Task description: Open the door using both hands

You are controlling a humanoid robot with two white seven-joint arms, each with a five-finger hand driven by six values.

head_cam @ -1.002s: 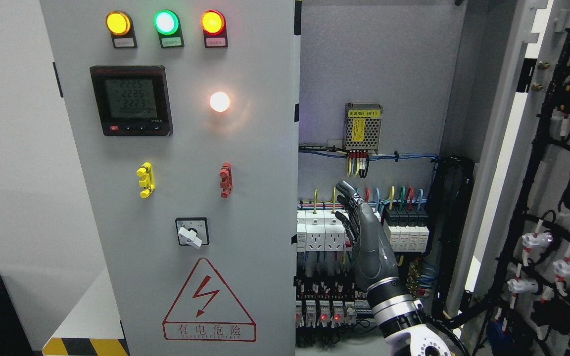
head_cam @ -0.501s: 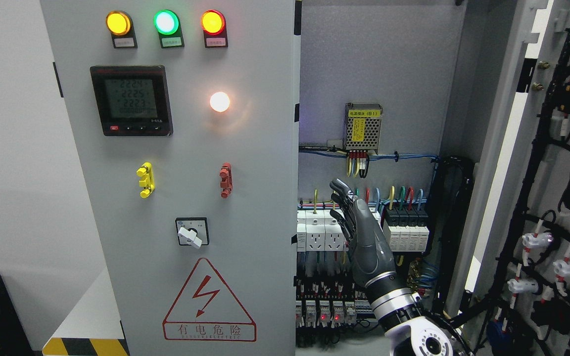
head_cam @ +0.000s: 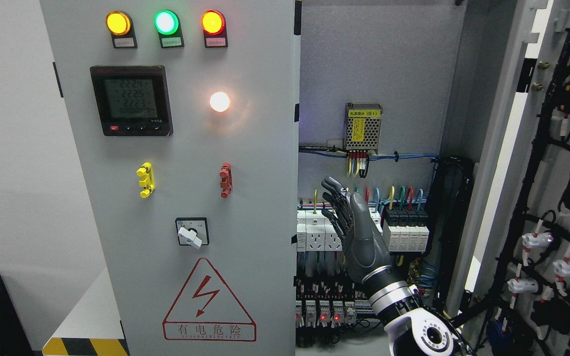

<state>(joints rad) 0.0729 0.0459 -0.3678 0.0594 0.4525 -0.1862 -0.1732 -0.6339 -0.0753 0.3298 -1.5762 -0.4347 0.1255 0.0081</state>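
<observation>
**Right robot hand raised open inside the cabinet, beside the left door's edge**

The right robot hand comes in from the lower right, forearm slanting up and to the left, its dark fingers extended and slightly fanned, holding nothing. It hovers in front of the white sockets and the row of breakers in the cabinet interior. The left door, carrying the three indicator lamps, digital meter and rotary switch, stands just to the left of the fingertips; whether they touch its edge cannot be told. The right door is swung wide open at the far right, well apart from the hand
</observation>
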